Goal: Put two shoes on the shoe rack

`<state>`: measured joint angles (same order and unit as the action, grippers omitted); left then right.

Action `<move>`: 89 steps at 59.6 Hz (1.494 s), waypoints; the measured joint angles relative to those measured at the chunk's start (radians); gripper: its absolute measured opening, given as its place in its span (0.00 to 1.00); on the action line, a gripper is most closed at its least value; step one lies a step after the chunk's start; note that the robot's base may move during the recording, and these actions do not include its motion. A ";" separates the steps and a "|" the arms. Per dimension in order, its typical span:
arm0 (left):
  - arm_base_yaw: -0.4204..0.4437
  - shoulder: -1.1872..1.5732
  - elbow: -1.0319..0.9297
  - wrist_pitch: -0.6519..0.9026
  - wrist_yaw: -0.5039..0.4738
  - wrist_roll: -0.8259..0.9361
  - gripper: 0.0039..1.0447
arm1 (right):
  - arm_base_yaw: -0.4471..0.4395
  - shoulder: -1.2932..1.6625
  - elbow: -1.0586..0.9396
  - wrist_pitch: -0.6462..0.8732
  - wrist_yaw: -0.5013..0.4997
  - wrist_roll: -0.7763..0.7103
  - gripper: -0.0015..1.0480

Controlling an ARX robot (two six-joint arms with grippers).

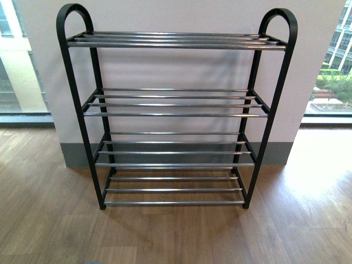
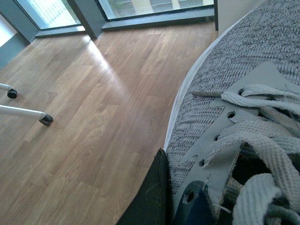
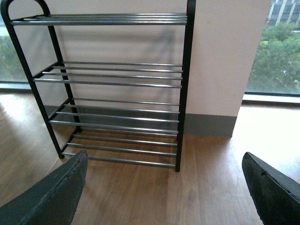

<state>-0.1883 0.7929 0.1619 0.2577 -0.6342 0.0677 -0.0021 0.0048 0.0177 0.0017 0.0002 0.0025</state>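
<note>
In the front view the shoe rack (image 1: 175,115) is being shown whole (the only view taking in all four tiers and both arched tops), standing on the wooden floor (image 1: 49,220) against a white wall (image 1: 176,69) between two windows, with open floor lying in front of it and to both sides. In the left wrist view alone a grey sneaker (image 2: 243,93) is being seen. It is being gripped by the left gripper (image 2: 176,204), one dark finger (image 2: 150,201) being pressed against its white-soled side. Open floor is lying beside it, and a white caster leg (image 2: 26,112) is standing well apart. In the right wrist view the right gripper (image 3: 164,197) is being held wide open, nothing lying between its fingers (image 3: 51,197), and the rack is being seen beyond them.
</note>
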 joint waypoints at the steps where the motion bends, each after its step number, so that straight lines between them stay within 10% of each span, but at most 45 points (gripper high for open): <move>1: 0.000 0.000 0.000 0.000 0.000 0.000 0.01 | 0.000 0.000 0.000 0.000 0.000 0.000 0.91; 76: 0.000 0.000 -0.002 -0.002 -0.003 0.000 0.01 | -0.001 0.004 0.000 0.005 -0.015 0.013 0.91; 89: -0.001 0.000 -0.002 -0.003 -0.002 0.000 0.01 | 0.113 0.686 0.061 0.610 -0.008 0.138 0.91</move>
<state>-0.1890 0.7925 0.1600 0.2550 -0.6357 0.0677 0.1104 0.6903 0.0784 0.6113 -0.0082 0.1402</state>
